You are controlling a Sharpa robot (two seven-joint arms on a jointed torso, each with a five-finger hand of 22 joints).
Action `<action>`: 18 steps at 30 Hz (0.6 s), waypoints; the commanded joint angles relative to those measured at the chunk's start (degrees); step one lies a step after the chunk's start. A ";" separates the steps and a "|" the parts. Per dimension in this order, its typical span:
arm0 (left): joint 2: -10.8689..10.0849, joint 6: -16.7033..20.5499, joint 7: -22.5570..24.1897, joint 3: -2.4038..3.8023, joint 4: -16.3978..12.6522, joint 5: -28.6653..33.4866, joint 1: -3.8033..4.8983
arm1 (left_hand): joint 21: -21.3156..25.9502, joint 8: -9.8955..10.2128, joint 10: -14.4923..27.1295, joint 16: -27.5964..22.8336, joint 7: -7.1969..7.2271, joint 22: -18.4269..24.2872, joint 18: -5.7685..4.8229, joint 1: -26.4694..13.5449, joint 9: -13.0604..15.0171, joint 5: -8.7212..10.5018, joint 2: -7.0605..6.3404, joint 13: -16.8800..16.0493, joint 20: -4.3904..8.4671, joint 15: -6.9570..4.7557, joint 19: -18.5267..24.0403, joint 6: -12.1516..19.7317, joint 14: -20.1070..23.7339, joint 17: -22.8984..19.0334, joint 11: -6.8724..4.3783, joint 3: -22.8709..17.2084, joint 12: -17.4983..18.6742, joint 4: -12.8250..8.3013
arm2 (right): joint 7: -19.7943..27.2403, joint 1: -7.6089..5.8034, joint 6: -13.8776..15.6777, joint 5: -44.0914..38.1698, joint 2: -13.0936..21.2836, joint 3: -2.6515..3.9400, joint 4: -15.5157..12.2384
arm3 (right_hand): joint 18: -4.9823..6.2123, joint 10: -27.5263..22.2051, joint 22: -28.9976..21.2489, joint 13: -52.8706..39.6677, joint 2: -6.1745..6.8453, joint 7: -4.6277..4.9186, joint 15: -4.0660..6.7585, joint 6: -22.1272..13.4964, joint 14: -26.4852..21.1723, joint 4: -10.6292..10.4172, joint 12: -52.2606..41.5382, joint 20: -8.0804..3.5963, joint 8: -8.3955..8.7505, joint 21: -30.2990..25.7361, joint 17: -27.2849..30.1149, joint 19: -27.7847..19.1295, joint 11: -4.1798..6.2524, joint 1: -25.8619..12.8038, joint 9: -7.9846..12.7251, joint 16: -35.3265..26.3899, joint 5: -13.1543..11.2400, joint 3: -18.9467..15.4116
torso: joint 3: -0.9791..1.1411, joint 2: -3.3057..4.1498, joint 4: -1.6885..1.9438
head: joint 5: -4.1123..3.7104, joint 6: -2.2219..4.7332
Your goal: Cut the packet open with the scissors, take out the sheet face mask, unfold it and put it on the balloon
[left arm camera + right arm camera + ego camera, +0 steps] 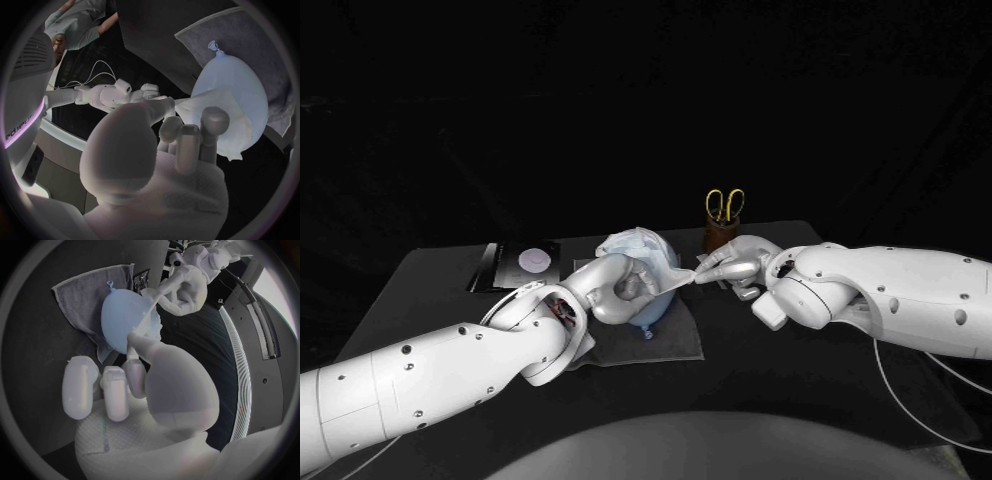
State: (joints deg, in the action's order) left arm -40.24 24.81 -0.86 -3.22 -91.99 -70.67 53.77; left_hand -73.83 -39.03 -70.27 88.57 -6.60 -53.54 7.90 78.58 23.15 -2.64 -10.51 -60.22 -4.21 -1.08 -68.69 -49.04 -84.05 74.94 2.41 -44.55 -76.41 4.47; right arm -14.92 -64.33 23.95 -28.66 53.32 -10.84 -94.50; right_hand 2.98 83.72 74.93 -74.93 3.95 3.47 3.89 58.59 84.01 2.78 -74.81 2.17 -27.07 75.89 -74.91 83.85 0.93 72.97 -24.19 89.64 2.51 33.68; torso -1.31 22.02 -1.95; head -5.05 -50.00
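A pale blue balloon point(635, 248) point(240, 85) point(120, 320) lies on a grey towel point(668, 338) point(250, 35) point(81, 292) at mid-table. The white sheet mask point(674, 283) point(215, 107) point(148, 320) drapes over the balloon's side and stretches between both hands. My left hand point(612, 286) point(181, 145) point(181, 287) pinches one edge against the balloon. My right hand point(733, 264) point(125, 385) point(125, 95) pinches the opposite edge just to the balloon's right. The yellow-handled scissors point(724, 204) stand in a brown holder point(720, 236) behind the right hand.
A dark tray with the cut packet point(531, 261) lies at the back left of the table. The scissors' holder stands close behind my right hand. Bare black tabletop point(776, 380) runs along the front and right.
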 commanded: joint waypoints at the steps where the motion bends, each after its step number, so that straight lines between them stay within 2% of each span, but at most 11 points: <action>1: 0.03 -1.33 -1.86 0.03 -0.09 -0.96 0.10 | -0.17 -0.37 0.72 0.09 -0.31 0.00 -0.77 -0.71 0.75 -0.16 -0.20 0.57 0.02 -0.12 -0.19 0.23 -3.35 7.64 0.01 0.48 0.45 -0.17 | -2.53 0.03 -0.97 -2.54 0.12 0.00 0.08 | -0.24 1.32 11.35 -4.63 -0.55 0.07 0.43 0.32 5.99 -0.11 -0.12 -0.41 -0.26 0.14 -15.09 3.00 -0.04 -0.12 -0.62 0.36 0.28 0.33 | 0.00 0.00 -0.03 | -0.07 0.00; 8: 0.24 -5.41 -3.49 0.04 -0.30 -2.52 0.12 | 0.16 -0.35 1.97 -0.02 -0.29 0.58 -0.66 -1.09 0.61 -0.16 -0.66 2.10 -0.09 -0.04 0.22 0.22 -3.15 7.12 0.04 1.53 1.36 -0.60 | -2.62 0.08 0.75 -2.84 -0.45 -0.01 0.42 | -0.24 1.34 11.35 -4.66 -0.53 0.07 0.43 0.33 5.99 -0.10 -0.15 -0.41 -0.28 0.14 -15.09 3.00 -0.04 -0.16 -0.64 0.36 0.28 0.34 | -0.01 0.04 0.03 | -0.38 0.00; 12: 0.31 -6.25 -3.80 0.04 -0.40 -3.03 0.13 | 0.09 -0.52 1.32 0.00 -0.19 0.39 -0.68 -0.86 0.57 -0.18 -0.40 1.20 -0.09 -0.09 0.13 -0.19 -3.20 7.27 -0.06 1.75 0.96 -0.97 | -2.70 0.10 1.42 -2.82 -0.97 -0.02 0.81 | -0.24 1.34 11.35 -4.66 -0.53 0.07 0.43 0.33 5.99 -0.10 -0.15 -0.41 -0.28 0.14 -15.09 3.00 -0.04 -0.16 -0.64 0.36 0.28 0.34 | 0.00 0.03 0.03 | -0.49 0.00; 15: 0.39 -6.46 -3.76 0.04 -0.49 -3.25 0.13 | -0.15 -0.62 -0.63 0.10 -0.21 -0.07 -0.74 -0.20 0.50 -0.20 0.36 -1.29 -0.01 -0.18 -0.15 -0.41 -3.38 7.77 -0.12 1.34 -0.22 -1.64 | -2.93 0.21 1.55 -2.86 -1.36 -0.03 1.10 | -0.24 1.37 11.35 -4.71 -0.52 0.06 0.43 0.34 5.99 -0.09 -0.22 -0.41 -0.31 0.15 -15.09 3.00 -0.04 -0.20 -0.66 0.36 0.28 0.35 | -0.01 0.03 0.02 | -0.50 0.00; 18: 0.51 -6.44 -3.64 0.04 -0.54 -3.37 0.13 | -0.20 -0.56 -0.78 0.11 -0.21 -0.13 -0.75 -0.05 0.43 -0.20 0.65 -1.42 0.02 -0.20 -0.19 -0.36 -3.40 7.82 -0.13 1.08 -0.26 -1.83 | -3.26 0.47 1.58 -2.95 -1.73 -0.06 1.44 | -0.25 1.37 11.36 -4.70 -0.53 0.05 0.43 0.35 5.99 -0.08 -0.21 -0.41 -0.33 0.18 -15.09 3.01 -0.03 -0.22 -0.67 0.36 0.28 0.37 | -0.02 0.04 0.02 | -0.57 0.00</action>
State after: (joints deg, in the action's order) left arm -39.91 20.12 -4.12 -3.22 -92.31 -73.04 53.80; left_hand -73.82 -39.41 -70.86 88.56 -6.76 -53.63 7.89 78.43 23.48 -2.64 -10.53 -61.60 -4.21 -1.07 -68.69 -49.06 -84.05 74.94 2.26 -43.48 -76.51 2.91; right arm -17.42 -63.98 25.10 -30.65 51.71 -10.87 -93.18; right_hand 2.98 83.70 74.94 -74.93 4.02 3.49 3.88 58.58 84.00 2.78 -74.81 2.04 -27.20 75.88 -74.95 83.98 0.92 72.90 -24.19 89.79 2.50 33.67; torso -1.31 22.04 -1.92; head -5.58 -50.00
